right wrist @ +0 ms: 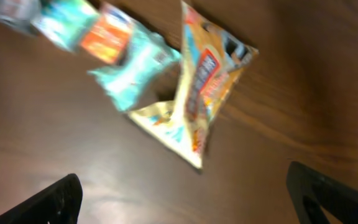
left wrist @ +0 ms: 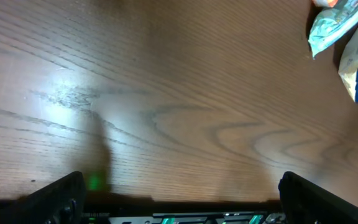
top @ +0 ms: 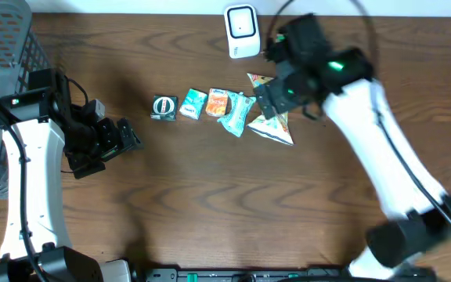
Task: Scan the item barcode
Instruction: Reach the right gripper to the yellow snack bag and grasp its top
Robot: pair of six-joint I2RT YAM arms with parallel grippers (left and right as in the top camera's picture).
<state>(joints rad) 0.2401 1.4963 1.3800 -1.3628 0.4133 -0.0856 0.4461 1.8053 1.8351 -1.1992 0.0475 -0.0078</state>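
Wooden desk (top: 210, 196) carries a row of snack packets (top: 218, 104). Right claw (right wrist: 185, 196) hovers wide open over the triangular snack packet (right wrist: 204, 93); left claw (left wrist: 185, 202) gapes wide too.

Surface (top: 210, 196): dark brown wood with grain running left to right in the overhead view and broad looping figure in places. It fills nearly the whole overhead frame.

Light comes from above and is diffuse. The left wrist view shows a pale glare patch (left wrist: 73, 93) on the wood, with fine scuff marks inside it. A soft dark shadow band (left wrist: 101, 146) sits just below the glare.

Top left corner, overhead: a grey slatted basket (top: 2, 47), cut off by the frame edge.

Near edge, overhead: a black strip (top: 233, 274) runs along the bottom.

Right wrist view: same brown wood, motion-blurred, grain hard to read.
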